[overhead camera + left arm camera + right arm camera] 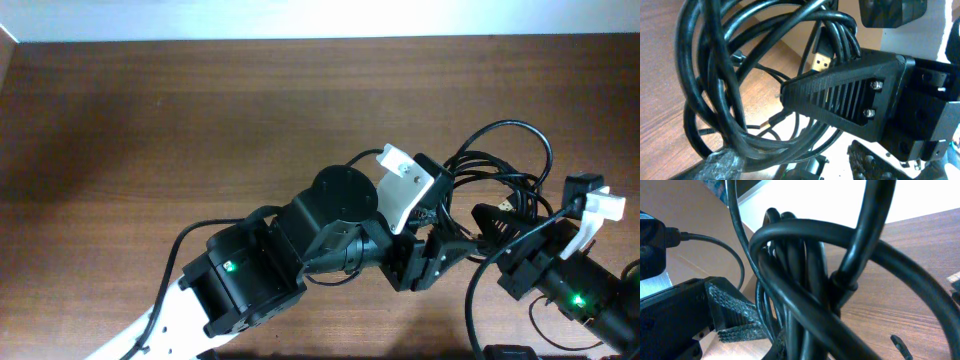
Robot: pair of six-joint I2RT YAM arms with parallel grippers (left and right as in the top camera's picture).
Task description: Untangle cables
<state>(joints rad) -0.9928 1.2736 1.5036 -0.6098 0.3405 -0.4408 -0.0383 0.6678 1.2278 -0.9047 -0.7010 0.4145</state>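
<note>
The cables [500,165] are a bundle of thin black loops held above the wooden table at the right. My right gripper [490,222] is shut on the bundle; in the left wrist view its ribbed black finger [850,100] clamps the strands beside a gold-tipped plug [821,61]. My left gripper [425,258] is open just left of it. The cable loops [715,75] drape over its left finger and pass between its jaws [795,167]. In the right wrist view the bundle [805,280] fills the jaws [800,350], with the left gripper's textured finger [732,317] beside it.
The brown wooden table [200,120] stretches to the left and back, ending at a white wall edge. The left arm [250,275] lies across the front centre. A thicker black robot wire [472,300] runs by the right arm. A loose plug end [900,345] hangs above the wood.
</note>
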